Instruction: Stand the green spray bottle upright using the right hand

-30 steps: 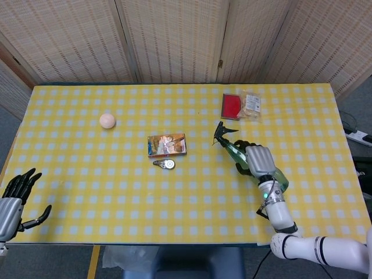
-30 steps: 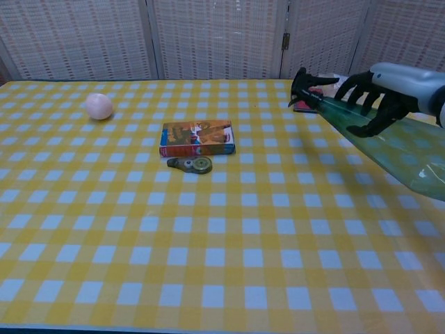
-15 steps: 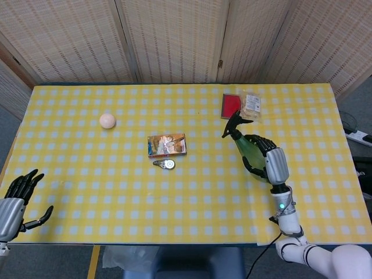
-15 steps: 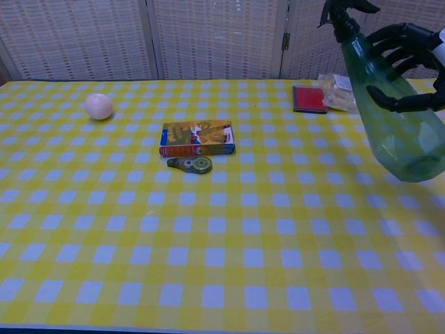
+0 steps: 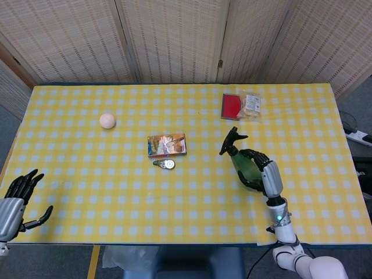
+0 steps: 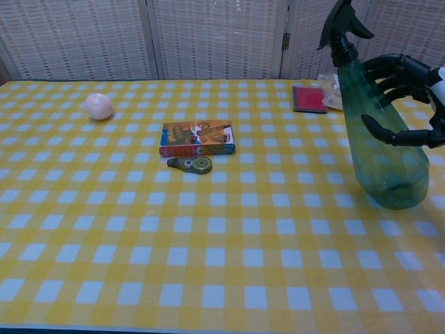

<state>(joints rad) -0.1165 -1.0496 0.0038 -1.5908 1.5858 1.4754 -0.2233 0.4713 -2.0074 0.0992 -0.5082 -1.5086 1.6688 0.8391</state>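
The green spray bottle (image 6: 379,136) is held slightly tilted just above the yellow checked table (image 6: 208,264), its black trigger head on top; in the head view the green spray bottle (image 5: 243,161) is right of centre. My right hand (image 6: 407,101) wraps its dark fingers around the bottle's body from the right; the head view shows the right hand (image 5: 264,171) holding the bottle. The bottle's base seems to be just off the cloth. My left hand (image 5: 14,200) hangs with its fingers spread at the table's near left corner, holding nothing.
A small picture box (image 5: 167,145) and a tape dispenser (image 5: 165,164) lie near the middle. A pink ball (image 5: 107,120) sits at the far left. A red card (image 5: 231,106) and a snack packet (image 5: 251,104) lie behind the bottle.
My right hand swung the bottle from lying tilted in the air to nearly upright. The left hand barely moved.
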